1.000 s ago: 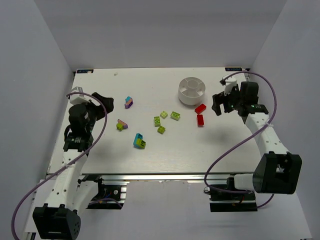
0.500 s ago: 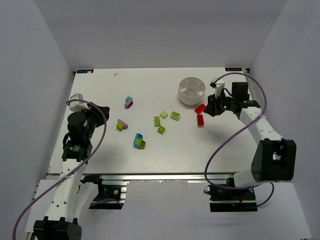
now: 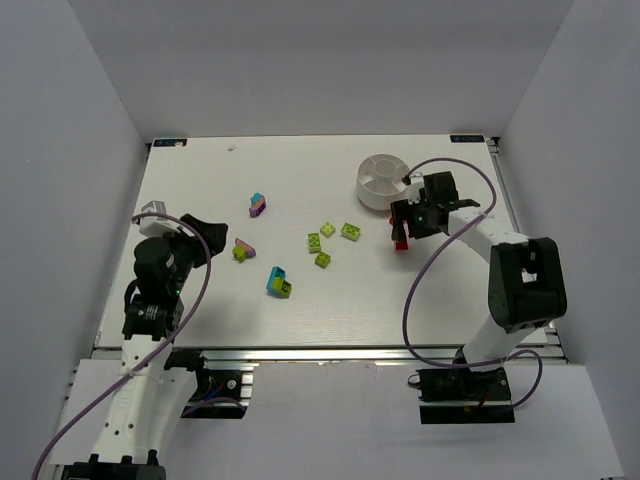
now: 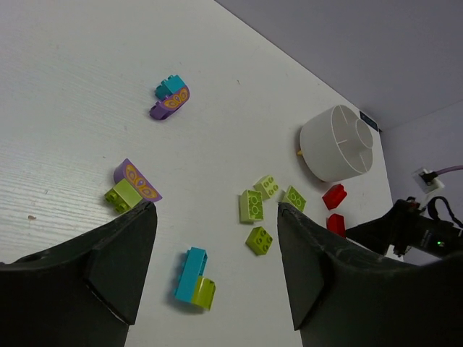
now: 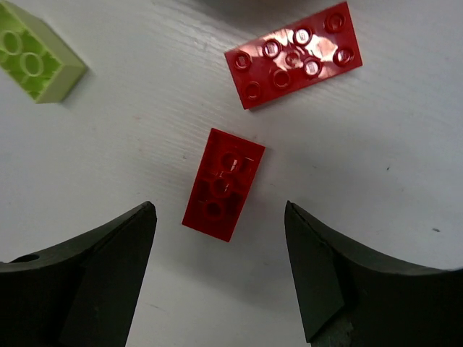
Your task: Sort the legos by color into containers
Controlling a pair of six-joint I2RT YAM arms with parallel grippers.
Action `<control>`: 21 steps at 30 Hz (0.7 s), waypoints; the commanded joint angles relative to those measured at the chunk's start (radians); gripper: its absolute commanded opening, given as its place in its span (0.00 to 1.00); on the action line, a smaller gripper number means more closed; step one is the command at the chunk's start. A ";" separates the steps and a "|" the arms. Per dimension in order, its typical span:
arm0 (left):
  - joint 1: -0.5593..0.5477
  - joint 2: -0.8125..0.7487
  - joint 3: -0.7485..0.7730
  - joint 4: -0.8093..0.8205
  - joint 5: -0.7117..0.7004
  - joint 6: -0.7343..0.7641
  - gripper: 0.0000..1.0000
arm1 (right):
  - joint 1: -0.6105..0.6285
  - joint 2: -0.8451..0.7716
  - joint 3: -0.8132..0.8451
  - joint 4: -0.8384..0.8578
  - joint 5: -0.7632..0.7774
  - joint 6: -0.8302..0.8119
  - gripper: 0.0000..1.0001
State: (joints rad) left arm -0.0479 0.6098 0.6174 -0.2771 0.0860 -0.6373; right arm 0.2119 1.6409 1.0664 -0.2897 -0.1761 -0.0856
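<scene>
The white round dish (image 3: pixel 383 180) with wedge compartments stands at the back right; it also shows in the left wrist view (image 4: pixel 336 143). My right gripper (image 3: pixel 404 228) is open just in front of it, hovering over two red bricks. In the right wrist view the gripper (image 5: pixel 218 210) has one red brick (image 5: pixel 223 184), underside up, lying between its fingertips, and the other red brick (image 5: pixel 293 54) lies studs up beyond. My left gripper (image 3: pixel 203 233) is open and empty at the left, above the table (image 4: pixel 215 210). Several lime bricks (image 3: pixel 322 243) lie mid-table.
A cyan and lime clump (image 3: pixel 278 283) lies in front of the middle. A purple and lime clump (image 3: pixel 242 249) and a cyan and purple clump (image 3: pixel 257 205) lie to the left. A lime brick (image 5: pixel 32 61) lies left of the red ones.
My right gripper has swung left from just right of the two red bricks to above them. My left arm has shifted slightly toward the near edge.
</scene>
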 commanded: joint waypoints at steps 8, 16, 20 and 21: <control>0.000 -0.016 -0.030 0.001 -0.020 -0.018 0.77 | 0.053 0.083 0.032 0.055 0.151 0.127 0.74; 0.000 0.022 -0.048 0.045 -0.009 -0.019 0.77 | 0.066 0.129 0.024 0.127 0.171 0.159 0.69; 0.000 0.036 -0.054 0.061 -0.009 -0.016 0.77 | 0.064 0.145 0.020 0.167 0.225 0.158 0.64; 0.000 0.036 -0.056 0.070 -0.009 -0.018 0.77 | 0.066 0.151 0.026 0.172 0.230 0.158 0.63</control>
State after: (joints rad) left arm -0.0479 0.6491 0.5682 -0.2485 0.0753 -0.6552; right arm 0.2752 1.7844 1.0679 -0.1856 0.0078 0.0544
